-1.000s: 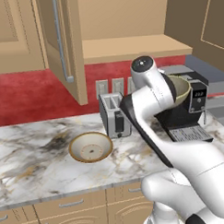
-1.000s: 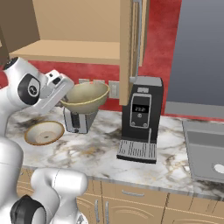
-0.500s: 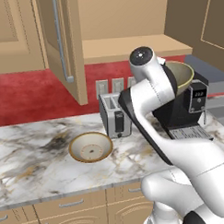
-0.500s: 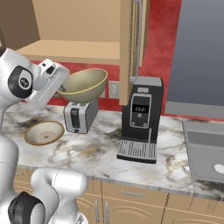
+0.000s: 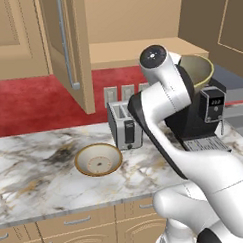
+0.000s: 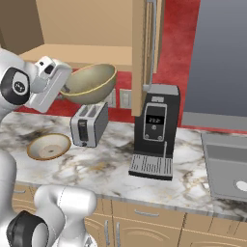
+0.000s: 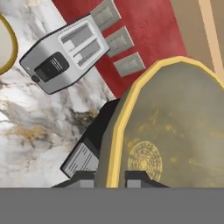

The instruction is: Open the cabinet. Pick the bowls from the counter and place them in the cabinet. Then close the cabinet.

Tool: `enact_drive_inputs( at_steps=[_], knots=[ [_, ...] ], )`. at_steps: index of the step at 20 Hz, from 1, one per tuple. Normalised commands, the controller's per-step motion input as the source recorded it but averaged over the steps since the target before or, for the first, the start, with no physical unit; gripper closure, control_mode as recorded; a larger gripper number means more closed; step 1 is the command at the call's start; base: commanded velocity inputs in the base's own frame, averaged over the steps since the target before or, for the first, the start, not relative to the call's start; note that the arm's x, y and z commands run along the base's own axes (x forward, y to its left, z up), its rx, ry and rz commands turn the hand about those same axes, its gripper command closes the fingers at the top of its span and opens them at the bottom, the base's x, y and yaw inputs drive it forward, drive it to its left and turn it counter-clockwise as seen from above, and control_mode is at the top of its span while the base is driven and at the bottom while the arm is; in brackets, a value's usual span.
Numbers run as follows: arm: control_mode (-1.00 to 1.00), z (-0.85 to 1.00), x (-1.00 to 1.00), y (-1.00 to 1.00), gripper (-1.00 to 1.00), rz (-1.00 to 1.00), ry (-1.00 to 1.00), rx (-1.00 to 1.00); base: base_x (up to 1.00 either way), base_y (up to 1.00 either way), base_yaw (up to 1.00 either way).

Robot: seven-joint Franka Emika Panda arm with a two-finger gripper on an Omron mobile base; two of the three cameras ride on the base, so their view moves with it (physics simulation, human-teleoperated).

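Carrying olive bowl (image 6: 90,83) | pincer (image 7: 116,177) clamped across its rim | rigid, light, smooth: rim is best hold | tan bowl (image 5: 98,159) waits on surface (image 5: 36,182)

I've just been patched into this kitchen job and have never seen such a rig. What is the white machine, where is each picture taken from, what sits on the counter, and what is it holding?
The white machine is a robot arm on a driving base. Two pictures come from cameras on that base, behind the arm to its left and right. The third looks along the gripper from the hand.

On the marble counter stand a silver toaster and a black coffee machine, and a shallow tan-rimmed bowl lies beside the toaster.

The gripper pinches the rim of the olive-yellow bowl and holds it in the air above the counter, near the shelf of the open cabinet.
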Motion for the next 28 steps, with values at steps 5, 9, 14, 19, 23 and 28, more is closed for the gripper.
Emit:
enact_drive_inputs(
  at_steps=[5,9,14,19,23,28],
  knots=[
    [-1.00,0.21,0.00,0.00,1.00,0.03,-0.17,-0.02,0.00,0.00,0.00],
    [-1.00,0.26,0.00,-0.02,1.00,0.03,-0.15,-0.01,0.00,0.00,0.00],
    [-1.00,0.29,0.00,-0.05,1.00,0.01,-0.13,0.00,0.00,0.00,0.00],
    [-1.00,0.22,0.00,-0.08,1.00,0.01,-0.09,0.00,0.00,0.00,0.00],
    [-1.00,0.08,0.04,-0.06,1.00,0.00,-0.06,0.00,0.00,0.00,0.00],
    [-1.00,0.00,0.30,0.00,1.00,0.04,-0.01,0.00,0.00,0.00,0.00]
  ],
)
